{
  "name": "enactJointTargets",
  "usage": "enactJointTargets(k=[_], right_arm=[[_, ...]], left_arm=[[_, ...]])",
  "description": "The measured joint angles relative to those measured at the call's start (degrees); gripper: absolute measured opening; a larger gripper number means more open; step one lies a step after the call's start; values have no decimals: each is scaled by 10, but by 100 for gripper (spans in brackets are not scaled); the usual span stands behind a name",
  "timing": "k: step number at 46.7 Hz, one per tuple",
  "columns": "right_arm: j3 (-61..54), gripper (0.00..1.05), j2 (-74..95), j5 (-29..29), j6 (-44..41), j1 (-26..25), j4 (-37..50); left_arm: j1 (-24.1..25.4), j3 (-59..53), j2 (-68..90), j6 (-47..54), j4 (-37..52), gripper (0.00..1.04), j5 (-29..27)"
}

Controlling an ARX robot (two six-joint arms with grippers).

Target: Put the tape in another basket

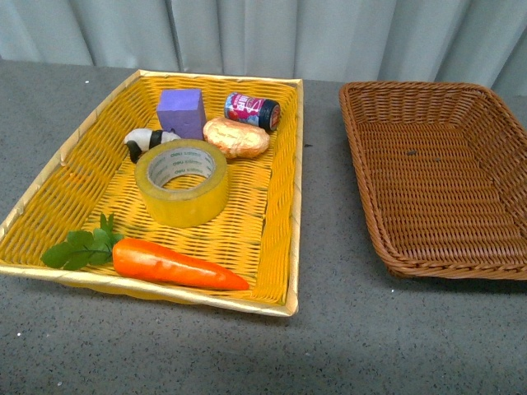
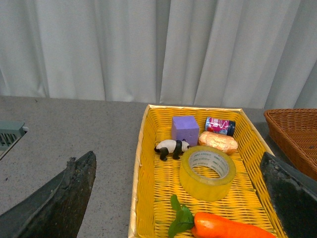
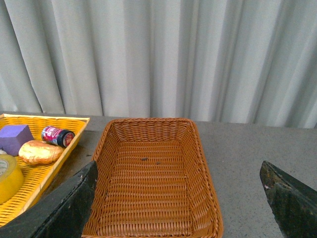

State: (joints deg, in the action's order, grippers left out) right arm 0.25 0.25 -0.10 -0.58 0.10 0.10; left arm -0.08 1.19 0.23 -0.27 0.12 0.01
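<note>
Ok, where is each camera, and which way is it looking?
Front view: on the robot's body, looking down at the yellow basket holding the tape and the brown basket; no arms show.
Left wrist view: on the left wrist, facing the yellow basket and curtain; both left fingers show.
Right wrist view: on the right wrist, facing the brown basket; both right fingers show.
Shared: all three see the tape.

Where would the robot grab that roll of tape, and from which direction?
Probably from above, pinching the ring's wall between hole and outer face. The tape lies flat, hole up; its near side is free of the panda and bread.
</note>
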Motion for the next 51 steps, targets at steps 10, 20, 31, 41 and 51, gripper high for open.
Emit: enactJointTargets(k=[10,20,31,41,51], right_arm=[[0,96,0,0,0,0,0],[0,96,0,0,0,0,0],[0,96,0,0,0,0,0],[0,96,0,0,0,0,0],[0,96,0,0,0,0,0]], left_arm=[[0,0,0,0,0,98,0],[0,0,0,0,0,98,0],[0,0,0,0,0,98,0],[0,0,0,0,0,98,0],[0,0,0,0,0,98,0]])
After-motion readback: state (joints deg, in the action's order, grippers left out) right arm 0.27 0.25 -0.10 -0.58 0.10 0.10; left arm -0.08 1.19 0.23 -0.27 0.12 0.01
